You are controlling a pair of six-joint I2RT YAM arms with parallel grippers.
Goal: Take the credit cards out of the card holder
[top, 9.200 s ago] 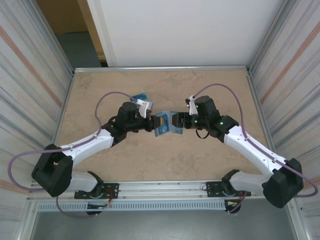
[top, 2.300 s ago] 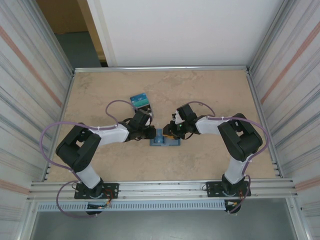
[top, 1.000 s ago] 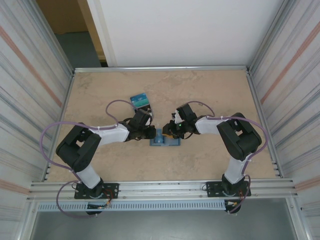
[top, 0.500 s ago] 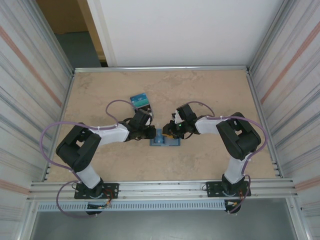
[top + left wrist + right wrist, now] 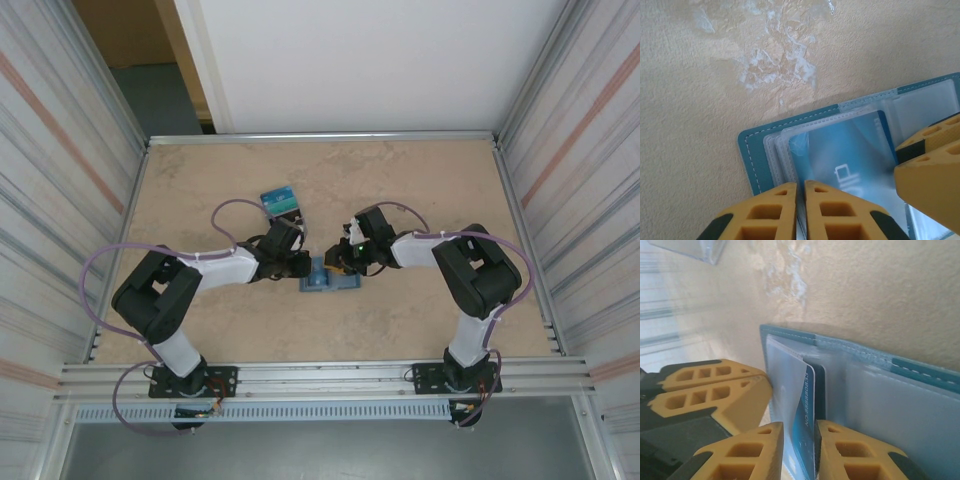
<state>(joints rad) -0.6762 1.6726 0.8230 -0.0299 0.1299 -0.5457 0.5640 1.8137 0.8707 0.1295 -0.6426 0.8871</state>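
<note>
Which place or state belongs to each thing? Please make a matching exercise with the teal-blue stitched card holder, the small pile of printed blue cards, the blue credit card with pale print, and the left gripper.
Things:
1. teal-blue stitched card holder
2. small pile of printed blue cards
3. blue credit card with pale print
4. left gripper

Places or states:
A. between the yellow fingers of the right gripper
B. fingers almost together, at the holder's end
C. lying open on the tan table, clear pockets upward
D. on the table beyond the left arm, apart from the holder

Pairs: 1-C, 2-D, 3-A, 4-B.
</note>
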